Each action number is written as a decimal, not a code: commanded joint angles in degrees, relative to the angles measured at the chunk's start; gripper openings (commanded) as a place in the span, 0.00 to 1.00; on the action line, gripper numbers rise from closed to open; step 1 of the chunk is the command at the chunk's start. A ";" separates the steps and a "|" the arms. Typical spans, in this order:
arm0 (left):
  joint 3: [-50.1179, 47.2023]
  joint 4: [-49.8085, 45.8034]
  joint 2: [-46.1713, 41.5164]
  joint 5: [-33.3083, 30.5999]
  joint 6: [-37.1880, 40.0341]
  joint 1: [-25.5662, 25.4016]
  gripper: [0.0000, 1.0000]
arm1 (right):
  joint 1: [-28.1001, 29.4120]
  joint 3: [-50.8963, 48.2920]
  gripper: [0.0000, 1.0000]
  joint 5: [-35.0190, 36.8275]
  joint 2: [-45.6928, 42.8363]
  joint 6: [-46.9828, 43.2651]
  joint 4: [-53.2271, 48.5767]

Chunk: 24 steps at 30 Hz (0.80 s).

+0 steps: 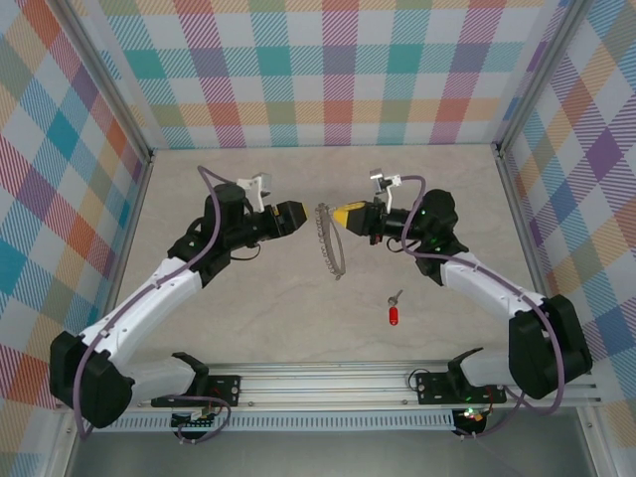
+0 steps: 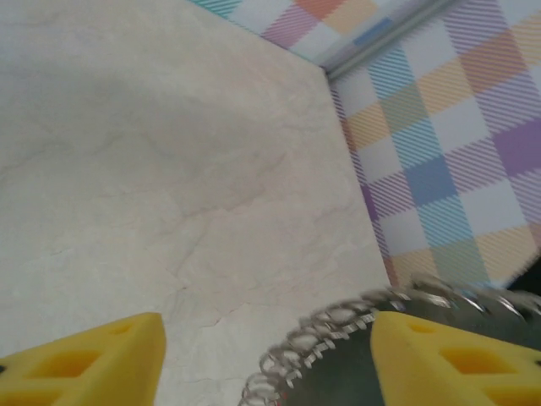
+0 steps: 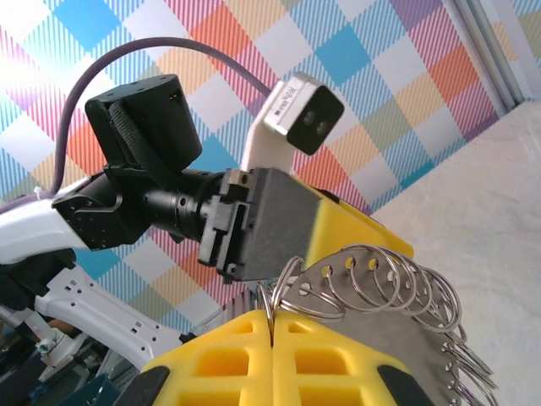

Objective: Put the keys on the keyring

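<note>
right gripper (image 1: 335, 215): closed, pinching the top of the keyring (image 1: 329, 246)
keyring: hangs edge-on between the two grippers, looks clear of the table (image 1: 248, 318)
left gripper (image 1: 300, 217): fingers wide apart, empty, just beside the keyring
key (image 1: 394, 312): flat on the table, well apart from the keyring, nearer the bases and to its right
key axis: roughly near-far, red head toward the bases
nearer arm: right, but busy; the free left must reach past the keyring

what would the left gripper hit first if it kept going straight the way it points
Most likely the keyring, pinched by the right gripper just ahead. The left gripper, jaws open, points at the ring's upper part. Depth is unclear, so it could only graze the rim.
</note>
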 commanded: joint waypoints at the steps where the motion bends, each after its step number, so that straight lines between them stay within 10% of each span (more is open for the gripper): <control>1: 1.44 3.37 -2.48 5.21 2.84 0.09 0.54 | -0.05 1.95 0.00 -1.22 1.30 4.95 10.34; 8: 1.58 5.60 -2.01 9.91 1.20 0.01 0.34 | 0.04 1.42 0.00 0.81 2.88 8.11 13.80; 24: 3.88 8.70 2.61 10.51 0.82 -4.29 0.33 | 0.43 1.20 0.00 0.61 5.37 10.31 14.22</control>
